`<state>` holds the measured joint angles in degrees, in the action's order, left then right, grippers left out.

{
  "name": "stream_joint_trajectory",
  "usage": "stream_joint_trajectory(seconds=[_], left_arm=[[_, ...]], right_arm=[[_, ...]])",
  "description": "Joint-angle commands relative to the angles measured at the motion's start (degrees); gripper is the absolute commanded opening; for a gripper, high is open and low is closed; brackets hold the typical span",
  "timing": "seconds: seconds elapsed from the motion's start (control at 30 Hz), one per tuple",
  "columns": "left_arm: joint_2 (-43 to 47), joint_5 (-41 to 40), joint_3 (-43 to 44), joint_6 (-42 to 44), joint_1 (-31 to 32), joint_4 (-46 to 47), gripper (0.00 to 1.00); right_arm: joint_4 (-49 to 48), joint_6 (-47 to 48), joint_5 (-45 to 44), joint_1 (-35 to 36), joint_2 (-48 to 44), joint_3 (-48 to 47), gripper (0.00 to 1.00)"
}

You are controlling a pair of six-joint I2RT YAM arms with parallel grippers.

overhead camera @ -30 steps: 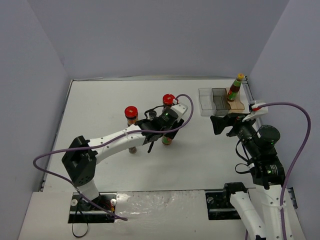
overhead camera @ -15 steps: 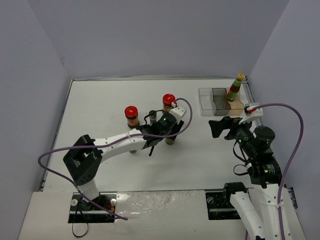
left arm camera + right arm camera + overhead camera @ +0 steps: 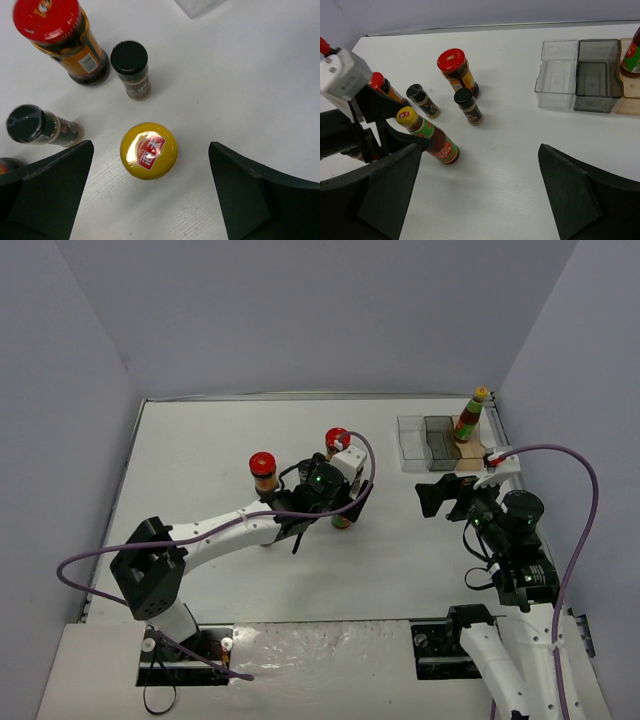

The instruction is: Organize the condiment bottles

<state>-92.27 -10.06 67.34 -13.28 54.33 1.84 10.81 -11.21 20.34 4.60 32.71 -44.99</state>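
Toppling risk at yellow-capped bottle (image 3: 148, 151)

The left tool (image 3: 151, 148) was seen open astride it on the worktop (image 3: 250, 75), well apart from the tray (image 3: 557, 75). Closed off-centre, it could be knocked into the black-capped jars (image 3: 131, 67). The right tool (image 3: 479, 147) was open, empty.

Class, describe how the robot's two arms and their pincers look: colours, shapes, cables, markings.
The left arm and right arm have white links with black joints. A purple cable loops along each. The left pincer and right pincer have black wedge-shaped fingers. Each wrist carries a white block with a red spot.
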Motion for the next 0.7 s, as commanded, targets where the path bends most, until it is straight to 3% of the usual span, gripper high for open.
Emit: stream_joint_trajectory(seconds=[0.0,0.2,0.37,0.67], left_arm=[[10.11,-1.3,7.49,-0.31,0.15,-2.45,0.97],[19.6,-12.07,7.37,-0.43,-0.73,-12.11,0.97],[27.91,-15.0,3.85,-1.37,-7.58,-18.66,0.97],[45.23,-16.0,-5.44,0.43,-24.91,-27.84,0.97]], right_arm=[[-4.74,1.08,0.91,0.41,2.81,-1.06,1.0],[-10.23,-0.23,3.05,0.67,4.47,1.76,1.0],[-19.03,-1.97,4.84,3.56,7.37,6.38,1.0],[-30.06,5.17,-1.28,19.86,21.34,7.98,1.0]])
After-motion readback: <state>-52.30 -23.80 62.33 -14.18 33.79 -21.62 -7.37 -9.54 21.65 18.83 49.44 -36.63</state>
